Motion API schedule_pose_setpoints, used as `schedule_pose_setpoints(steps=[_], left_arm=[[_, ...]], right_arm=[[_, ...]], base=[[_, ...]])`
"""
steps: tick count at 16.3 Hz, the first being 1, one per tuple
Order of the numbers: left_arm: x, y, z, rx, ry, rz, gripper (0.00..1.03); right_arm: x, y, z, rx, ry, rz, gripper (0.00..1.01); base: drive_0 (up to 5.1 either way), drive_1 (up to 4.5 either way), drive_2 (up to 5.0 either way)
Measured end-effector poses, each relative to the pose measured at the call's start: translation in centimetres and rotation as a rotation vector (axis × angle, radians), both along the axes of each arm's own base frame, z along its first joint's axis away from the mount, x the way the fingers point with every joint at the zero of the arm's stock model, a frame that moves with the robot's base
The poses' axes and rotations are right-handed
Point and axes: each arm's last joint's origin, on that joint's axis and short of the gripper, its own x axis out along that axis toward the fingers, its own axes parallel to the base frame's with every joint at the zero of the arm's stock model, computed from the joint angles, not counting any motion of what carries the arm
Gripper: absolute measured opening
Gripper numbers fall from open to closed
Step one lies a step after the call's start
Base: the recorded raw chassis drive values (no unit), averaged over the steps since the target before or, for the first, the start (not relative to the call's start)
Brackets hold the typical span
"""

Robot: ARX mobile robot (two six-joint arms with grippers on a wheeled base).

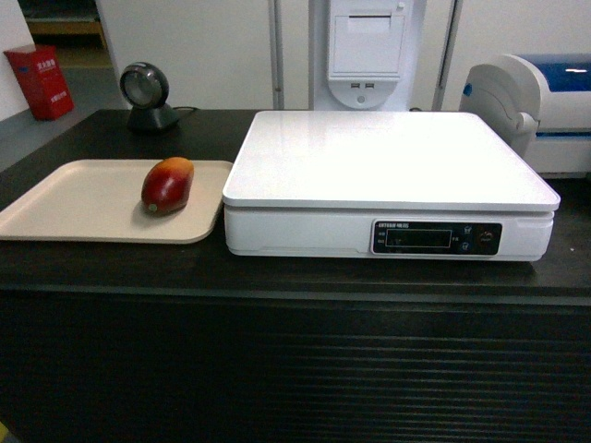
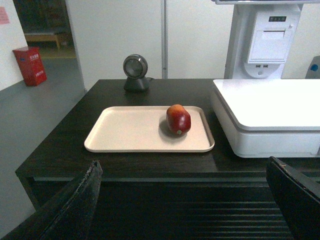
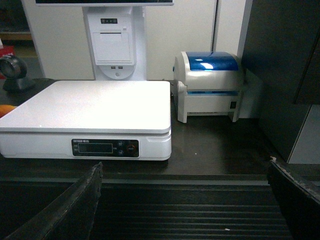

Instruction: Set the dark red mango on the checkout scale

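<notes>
Dark red mango [image 1: 167,185] lies on the right part of the beige tray [image 1: 74,208], well short of the scale [image 1: 388,171], and you can see nothing touching it. Starting at the far left, you have a red box [image 1: 39,81] with white writing too small to read standing on the floor, then a round black scanner [image 1: 147,94] at the back of the dark table [image 1: 277,272] behind the tray. The tray's right edge sits just beside the white scale. On the scale's black front panel [image 1: 436,238] there is a line of lettering, but you cannot read it. Behind the scale stands a white receipt terminal [image 1: 367,51]; to its right, a white and blue label printer [image 3: 210,85]. Your left end effector [image 2: 185,200] is spread wide in front of the table, holding nothing, and your right end effector [image 3: 185,200] is spread just as wide, also unloaded.
</notes>
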Motion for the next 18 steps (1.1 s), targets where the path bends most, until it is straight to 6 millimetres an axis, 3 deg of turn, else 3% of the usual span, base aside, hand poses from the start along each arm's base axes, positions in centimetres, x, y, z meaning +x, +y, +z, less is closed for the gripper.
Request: schedule_pose_setpoints(steps=[18], left_arm=[[0.0,0.0,0.0,0.0,0.0,0.0,0.98]], right_arm=[[0.0,0.0,0.0,0.0,0.0,0.0,0.98]], base=[[0.0,0.0,0.0]])
